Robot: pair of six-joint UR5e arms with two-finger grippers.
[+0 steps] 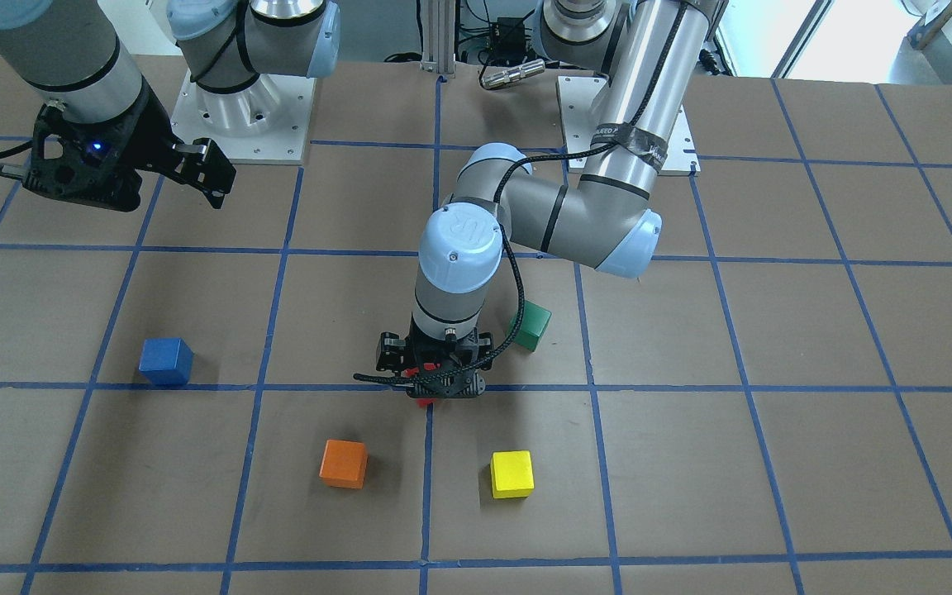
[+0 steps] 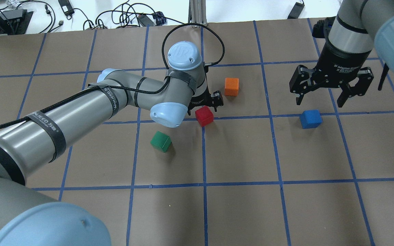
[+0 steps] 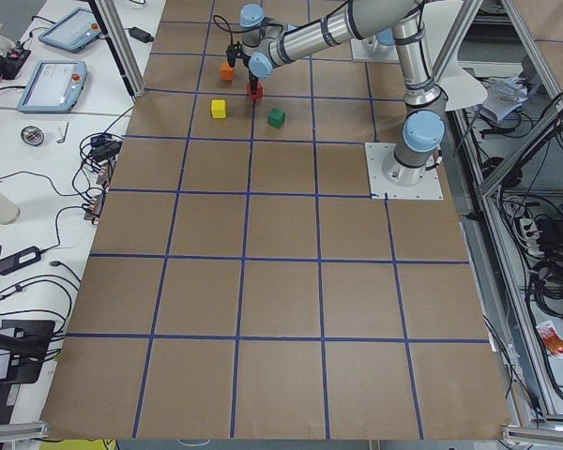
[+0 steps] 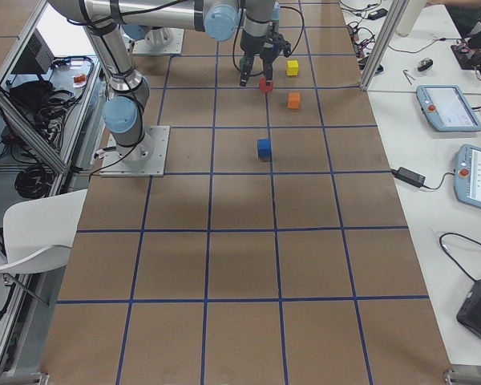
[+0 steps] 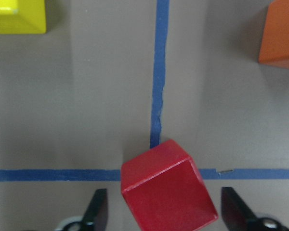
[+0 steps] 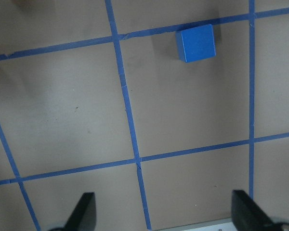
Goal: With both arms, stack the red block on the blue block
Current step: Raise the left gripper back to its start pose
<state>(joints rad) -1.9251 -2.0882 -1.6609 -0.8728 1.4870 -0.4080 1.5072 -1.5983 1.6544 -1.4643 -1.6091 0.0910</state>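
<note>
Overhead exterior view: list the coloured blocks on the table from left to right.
green block → red block → orange block → blue block

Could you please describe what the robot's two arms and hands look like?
Both the left arm and right arm are silver-grey tubes with light-blue joint caps. A black braided cable runs along the left arm, fastened by black straps with white lettering. The left hand and right hand are black with two fingers; the right hand shows a small blue light.
</note>
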